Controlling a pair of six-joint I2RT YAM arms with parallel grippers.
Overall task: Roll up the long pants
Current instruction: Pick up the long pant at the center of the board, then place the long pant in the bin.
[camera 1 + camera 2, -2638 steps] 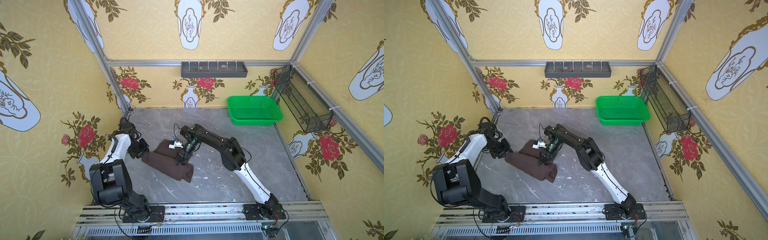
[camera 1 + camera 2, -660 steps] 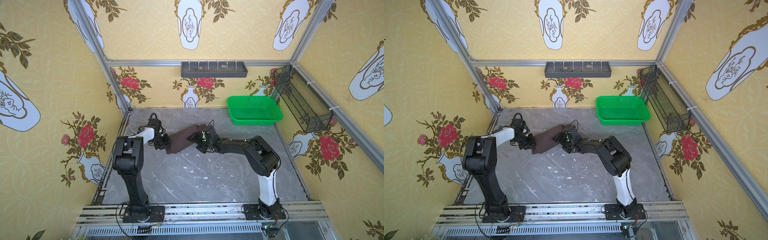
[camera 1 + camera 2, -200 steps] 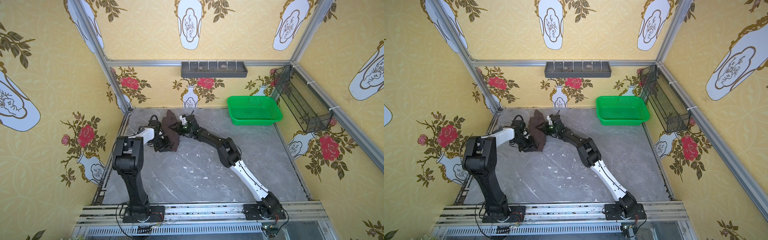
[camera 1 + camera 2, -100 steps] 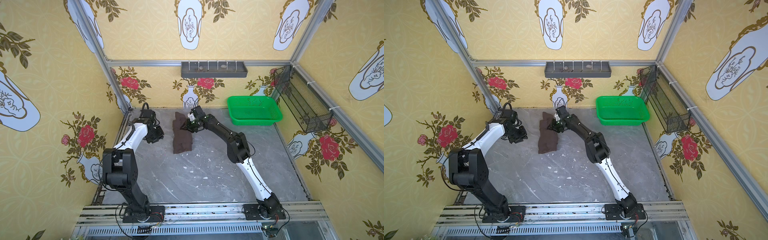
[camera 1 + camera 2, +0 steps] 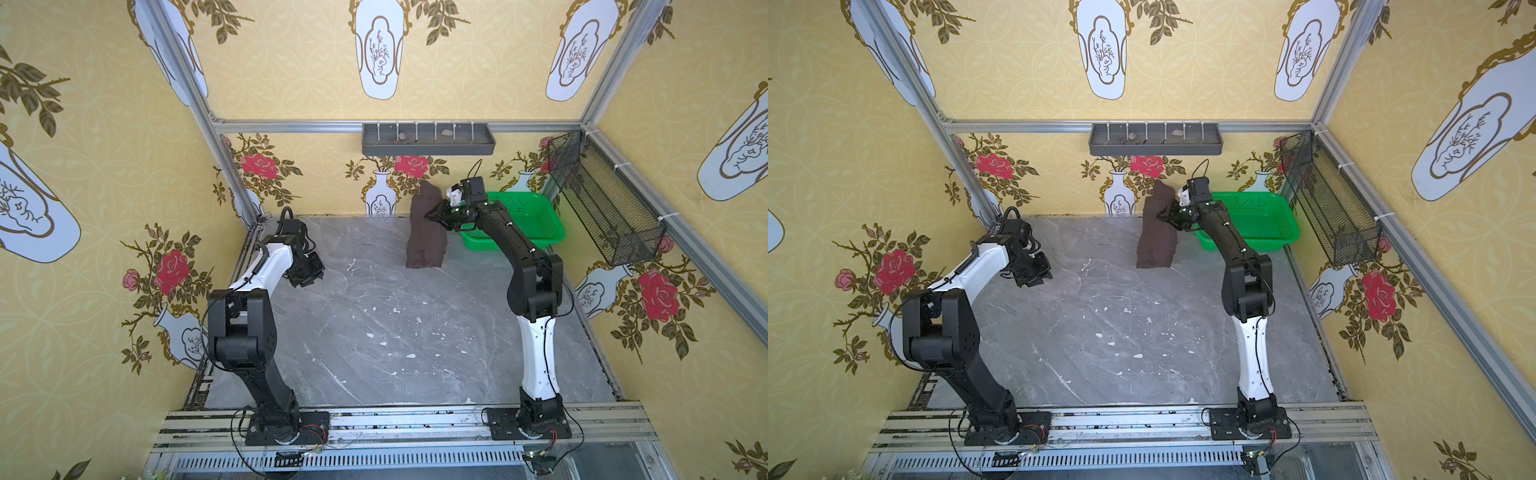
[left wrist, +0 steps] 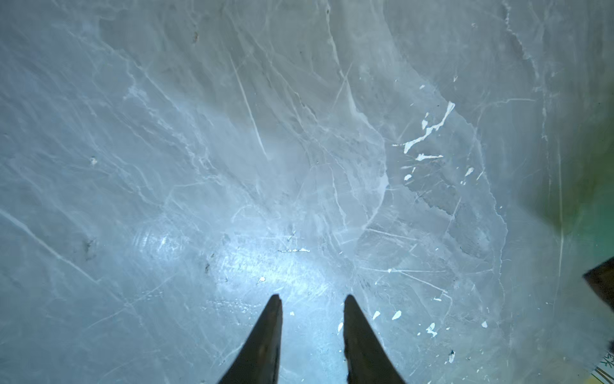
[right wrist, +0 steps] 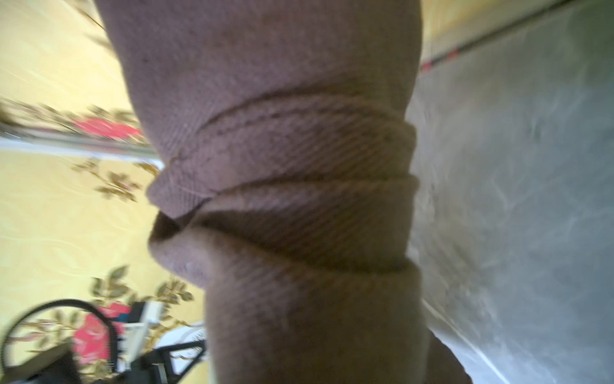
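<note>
While the roll is held off the surface, state is logged as follows.

Long pants – seen in both top views as a compact dark brown bundle at the far end of the cell, by the back wall and just beside the green basket. In the R wrist view the long pants fill the frame, w/ wrapped layers stacked one over another, so rolling is judged essentially done.

R hand is seen closed into the bundle's upper part from the basket side, gripping across the roll; fingers themselves are hidden by fabric in the wrist view. Long axis is judged steeply upright: upper end shows against the wall, lower end at or just above the surface – contact cannot be told.

L hand is well apart from the bundle, near the L wall. In its wrist view the L hand is narrowly parted, nothing btwn the fingers, only bare marble below.

Relation that matters: bundle hangs from the R hand w/ the basket immediately on the arm's side. Any set-down is judged to fall to the R arm alone; sag or unrolling of the lower end should be watched.
</note>
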